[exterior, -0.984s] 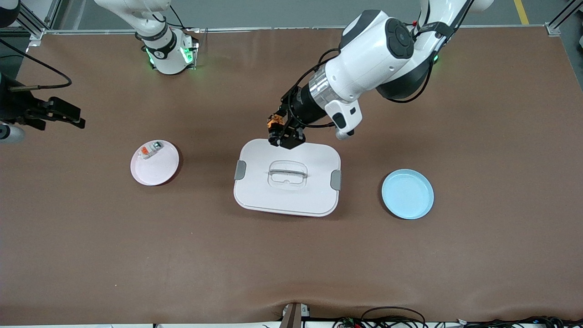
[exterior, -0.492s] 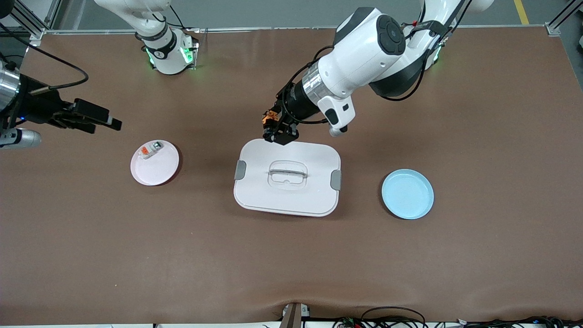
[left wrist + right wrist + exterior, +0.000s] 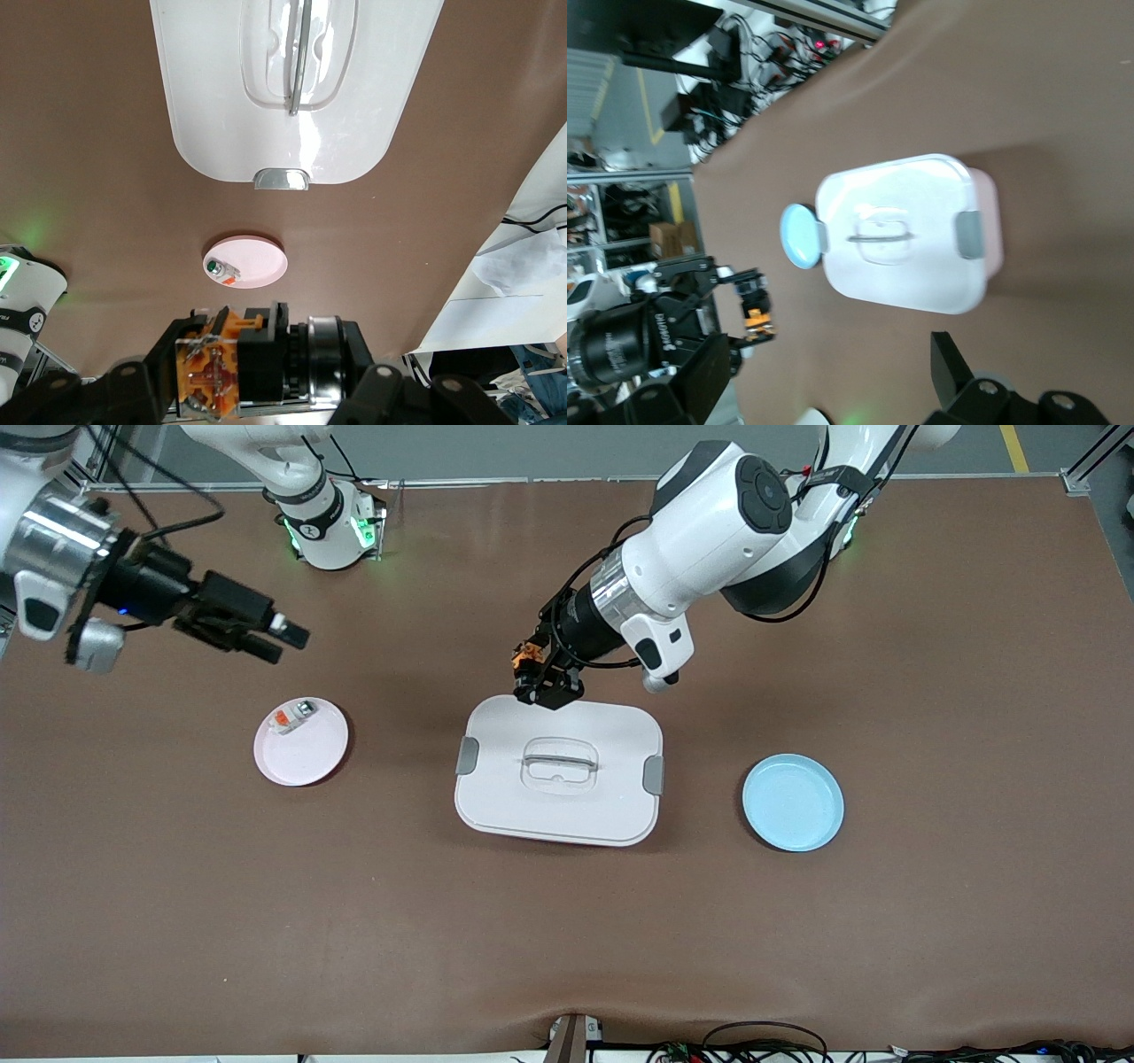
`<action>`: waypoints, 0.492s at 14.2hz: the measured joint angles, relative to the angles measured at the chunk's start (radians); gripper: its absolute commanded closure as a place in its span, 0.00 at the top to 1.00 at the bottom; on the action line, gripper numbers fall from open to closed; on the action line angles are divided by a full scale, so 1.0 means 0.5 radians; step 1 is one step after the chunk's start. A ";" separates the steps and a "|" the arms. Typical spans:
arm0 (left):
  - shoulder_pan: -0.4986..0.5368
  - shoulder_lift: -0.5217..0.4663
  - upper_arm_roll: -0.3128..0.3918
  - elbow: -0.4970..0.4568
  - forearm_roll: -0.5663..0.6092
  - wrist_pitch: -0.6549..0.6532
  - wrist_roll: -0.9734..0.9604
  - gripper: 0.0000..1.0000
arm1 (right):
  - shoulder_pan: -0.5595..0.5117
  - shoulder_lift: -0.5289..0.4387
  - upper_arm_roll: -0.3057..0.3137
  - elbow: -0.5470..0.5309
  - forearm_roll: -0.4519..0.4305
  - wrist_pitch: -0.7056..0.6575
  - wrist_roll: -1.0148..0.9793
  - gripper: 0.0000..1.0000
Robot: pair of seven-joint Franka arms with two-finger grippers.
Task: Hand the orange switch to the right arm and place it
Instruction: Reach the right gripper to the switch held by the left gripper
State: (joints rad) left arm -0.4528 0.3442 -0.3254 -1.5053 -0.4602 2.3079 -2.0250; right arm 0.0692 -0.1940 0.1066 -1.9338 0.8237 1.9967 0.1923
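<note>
Counter: a matte brown mat, smooth and bare between the objects, cables along its edge nearest the front camera.
Step in hand: by my reading, the handover; placing is not yet begun.
Orange switch: the tiny stubby black cylindrical part with a bright orange end sits clamped between the jaws of the left gripper, up in the air over the counter just beside the box edge that faces the robots' bases.
Right gripper: the black two-finger right gripper hangs over the counter near the pink plate, pointed toward the left gripper but well apart from it; its jaws stand spread, nothing between them.
Next move: the spread jaws likely need to close the gap and line up on the exposed orange end before the left jaws let go.
Box: the white rounded-rectangular plastic box with grey side latches and a recessed handle; glossy lid.
Plates: a round pale-pink plate carrying a small whitish-grey block with an orange label; a round light-blue plate, rimmed.
</note>
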 measured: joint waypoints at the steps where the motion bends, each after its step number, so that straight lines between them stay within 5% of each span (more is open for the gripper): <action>1: 0.000 0.001 0.000 0.000 0.000 0.000 0.000 0.35 | 0.099 -0.033 0.003 -0.064 0.009 0.122 0.046 1.00; 7: 0.000 0.003 0.001 -0.001 0.000 0.000 0.000 0.36 | 0.585 0.050 0.008 -0.169 0.019 0.683 0.142 1.00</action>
State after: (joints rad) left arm -0.4530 0.3458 -0.3248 -1.5056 -0.4601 2.3079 -2.0250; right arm 0.3616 -0.1688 0.1108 -2.0182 0.8334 2.3384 0.2634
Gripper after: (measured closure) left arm 0.278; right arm 0.000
